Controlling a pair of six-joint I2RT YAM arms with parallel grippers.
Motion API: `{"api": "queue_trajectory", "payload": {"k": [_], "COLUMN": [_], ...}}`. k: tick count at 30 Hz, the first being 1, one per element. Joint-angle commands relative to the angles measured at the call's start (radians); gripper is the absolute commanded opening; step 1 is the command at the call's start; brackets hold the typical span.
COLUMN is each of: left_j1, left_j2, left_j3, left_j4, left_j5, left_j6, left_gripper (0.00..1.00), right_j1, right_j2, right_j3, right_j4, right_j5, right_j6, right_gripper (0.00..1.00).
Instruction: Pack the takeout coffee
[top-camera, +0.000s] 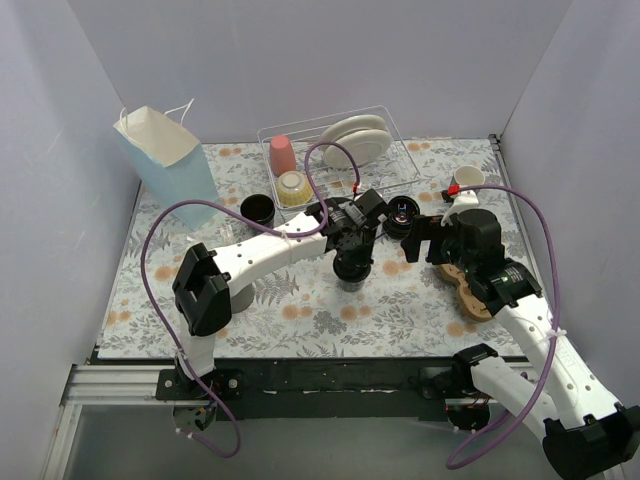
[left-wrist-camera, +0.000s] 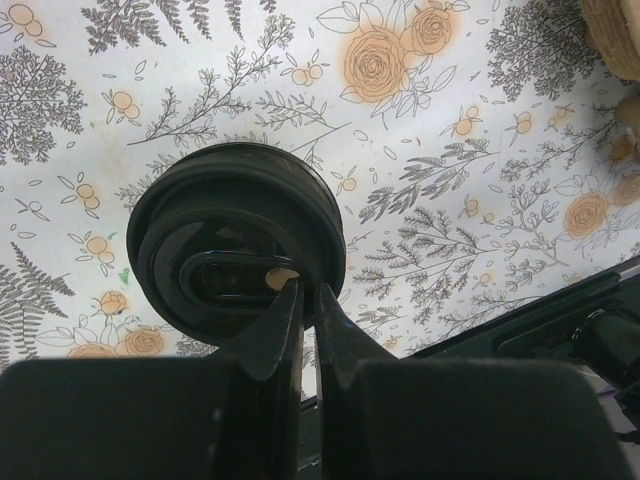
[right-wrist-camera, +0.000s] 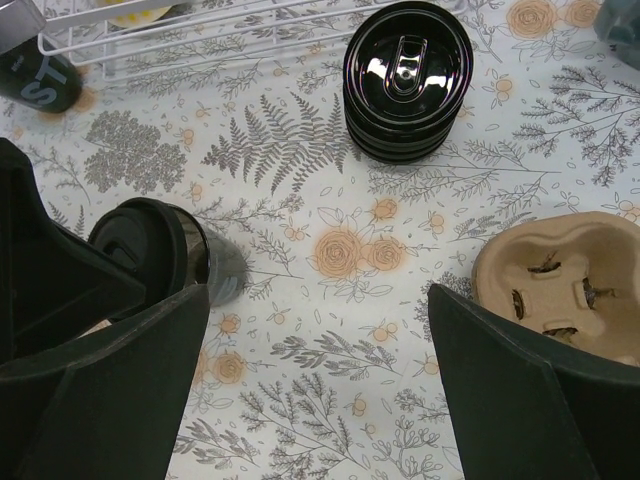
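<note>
Left gripper (left-wrist-camera: 305, 295) hovering at lidded takeout coffee cup (left-wrist-camera: 237, 245), jaws nearly together over lid's 5 o'clock rim; probably gripping the rim. Cup standing upright mid-table. Right gripper (right-wrist-camera: 320, 350) hanging with jaws wide apart. In top view, pulp carrier (right-wrist-camera: 510, 262) lying at cup's 4 o'clock, ready for loading. Only writing showing: white "ST" on dark cylinder (right-wrist-camera: 35, 75).

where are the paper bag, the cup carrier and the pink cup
paper bag (top-camera: 172, 170), top external view, its blue side
cup carrier (right-wrist-camera: 560, 290), right wrist view, the pulp between its wells
pink cup (top-camera: 283, 156), top external view, its side wall
</note>
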Motion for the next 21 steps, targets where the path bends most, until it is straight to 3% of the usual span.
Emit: {"api": "queue_trajectory", "payload": {"k": [1, 6, 15, 19, 21], "left_j1": [-0.008, -0.011, -0.011, -0.011, -0.011], "left_j2": [0.003, 0.014, 0.017, 0.002, -0.012], "left_j3": [0.049, 0.063, 0.049, 0.063, 0.075], "left_j4": [-0.018, -0.021, -0.009, -0.001, 0.009], "left_j5": [-0.019, -0.018, -0.010, -0.009, -0.022], "left_j6": [0.004, 0.010, 0.014, 0.016, 0.022], "left_gripper": [0.02, 0.14, 0.23, 0.33, 0.43], "right_j1": [0.002, 0.002, 0.001, 0.002, 0.002], "right_j2": [-0.013, -0.009, -0.015, -0.024, -0.029], "right_j3": [-0.002, -0.007, 0.004, -0.002, -0.010], "right_j4": [0.022, 0.025, 0.022, 0.025, 0.051], "right_j5": [0.020, 0.014, 0.007, -0.051, -0.114], "right_j6": [-0.012, -0.010, -0.009, 0.020, 0.039], "right_gripper": [0.98, 0.98, 0.98, 0.98, 0.97]}}
